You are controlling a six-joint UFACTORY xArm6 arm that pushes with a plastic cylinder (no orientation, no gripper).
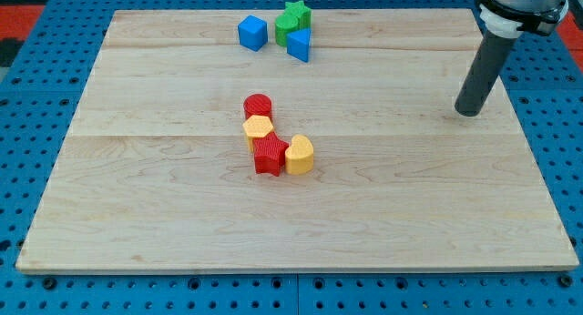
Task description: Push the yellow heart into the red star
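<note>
The yellow heart (300, 155) lies near the middle of the wooden board (164, 206), touching the right side of the red star (269, 156). A yellow hexagon (259, 128) sits against the star's upper side, and a red cylinder (258, 106) sits just above the hexagon. My tip (468, 111) is on the board far to the view's right of these blocks, a little higher than the heart, touching nothing.
At the view's top stand a blue cube (252, 32), a green cylinder (288, 27), a green star (297, 13) and a blue triangular block (299, 45), close together. Blue pegboard surrounds the board.
</note>
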